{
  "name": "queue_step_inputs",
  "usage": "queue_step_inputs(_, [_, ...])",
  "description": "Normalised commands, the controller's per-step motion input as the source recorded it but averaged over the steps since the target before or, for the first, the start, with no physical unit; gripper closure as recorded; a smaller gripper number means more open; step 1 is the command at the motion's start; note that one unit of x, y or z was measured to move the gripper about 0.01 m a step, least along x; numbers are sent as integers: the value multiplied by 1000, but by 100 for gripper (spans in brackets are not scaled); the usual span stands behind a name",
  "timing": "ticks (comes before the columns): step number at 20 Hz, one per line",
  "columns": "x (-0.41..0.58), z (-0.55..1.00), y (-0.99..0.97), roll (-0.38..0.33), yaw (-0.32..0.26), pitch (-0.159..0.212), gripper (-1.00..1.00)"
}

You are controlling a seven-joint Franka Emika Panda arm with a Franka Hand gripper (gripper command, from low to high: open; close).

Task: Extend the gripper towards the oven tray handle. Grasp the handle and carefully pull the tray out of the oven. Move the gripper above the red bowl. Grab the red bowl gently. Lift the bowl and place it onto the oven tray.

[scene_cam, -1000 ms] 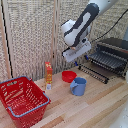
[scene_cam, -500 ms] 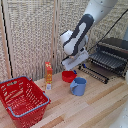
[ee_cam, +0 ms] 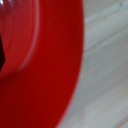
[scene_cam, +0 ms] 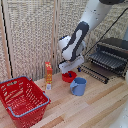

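Exterior view: red bowl [scene_cam: 68, 76] under gripper [scene_cam: 70, 68]; prob. light, rigid, slick — take by rim. Claw opening/hold: wide open, holding nothing.

Back wall [scene_cam: 30, 35]: pale woven reed or bamboo screen in vertical panels, darker seams between them, filling the upper left and centre of the exterior view. Light wooden tabletop [scene_cam: 95, 110] of long planks with visible grain spans the lower half of the frame; the same pale boards [ee_cam: 107, 60] show blurred in the wrist view. Light is soft and even, with only faint shadows on the wood.
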Motion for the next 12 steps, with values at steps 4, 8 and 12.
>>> queue_step_inputs(4, [45,-123,-14,1,16,35,100])
queue_step_inputs(8, [4,0,40,0,6,0,100])
queue_step_inputs(12, [-84,0,3,0,0,0,100])
